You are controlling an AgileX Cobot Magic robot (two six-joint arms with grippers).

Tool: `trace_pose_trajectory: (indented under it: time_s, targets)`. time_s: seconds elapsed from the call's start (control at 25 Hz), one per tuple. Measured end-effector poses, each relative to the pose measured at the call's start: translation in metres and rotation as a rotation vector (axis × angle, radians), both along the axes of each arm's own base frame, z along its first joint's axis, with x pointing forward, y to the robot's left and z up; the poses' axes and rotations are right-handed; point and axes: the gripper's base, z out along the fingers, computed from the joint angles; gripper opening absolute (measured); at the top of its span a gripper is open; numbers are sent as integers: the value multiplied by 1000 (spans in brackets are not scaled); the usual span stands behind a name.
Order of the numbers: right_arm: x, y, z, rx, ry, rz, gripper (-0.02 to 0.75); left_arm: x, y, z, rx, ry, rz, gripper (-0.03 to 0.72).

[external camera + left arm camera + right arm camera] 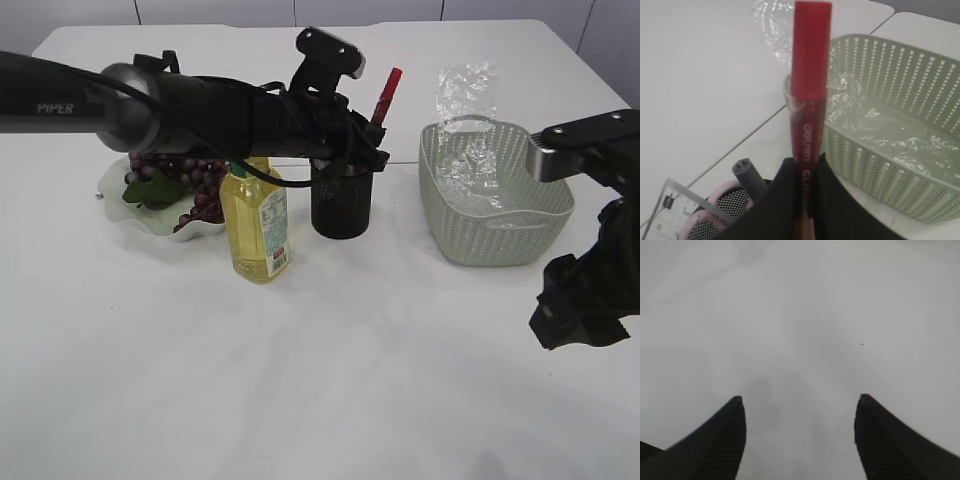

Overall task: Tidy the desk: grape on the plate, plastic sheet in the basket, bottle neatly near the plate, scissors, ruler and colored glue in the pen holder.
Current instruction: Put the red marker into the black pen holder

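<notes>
1. The left gripper (372, 150) reaches in from 9 o'clock across the exterior view and hangs right over the pen holder (340, 210); its jaws are pressed onto a red glue pen (809, 100), pinching the lower barrel while the capped end sticks up toward 1 o'clock.
2. At 9 o'clock of the desk (320, 380), the plate (165, 228) carries the grape (185, 185), dark berries with a green leaf, partly hidden behind the arm.
3. Just at 3 o'clock of the plate stands the bottle (258, 225), upright, yellow liquid inside, its top hidden by the arm; it nearly touches the plate's rim.
4. At 3 o'clock of the bottle stands the pen holder, near the bottle but apart. In the left wrist view its mouth shows pink scissors (715, 212) handles, the corner of the ruler (667, 210) and a grey stick end (747, 175) beside the held pen.
5. At 3 o'clock of the pen holder, well apart, sits the basket (495, 235), with the plastic sheet (470, 130) inside, crumpled, one end rising above the far wall.
6. At the 3 o'clock edge the right gripper (800, 440) hangs above bare desk, fingers (715, 445) spread wide, nothing between them.
</notes>
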Motion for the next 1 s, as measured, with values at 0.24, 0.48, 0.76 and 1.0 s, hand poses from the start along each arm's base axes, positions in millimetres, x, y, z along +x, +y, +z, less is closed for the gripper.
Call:
trace_pose_trajectory:
  time_s: [0.24,0.48,0.76,1.0]
  targets:
    - [0,0,0,1,-1,0,499,2,2,-6,19,7,24,62]
    - [0,0,0,0,-2,2,499,2,2,-6,21,7,27,69]
    - [0,0,0,0,-2,3,499,2,2,-6,21,7,27,105]
    - [0,0,0,0,-2,3,499,2,2,-6,21,7,27,248]
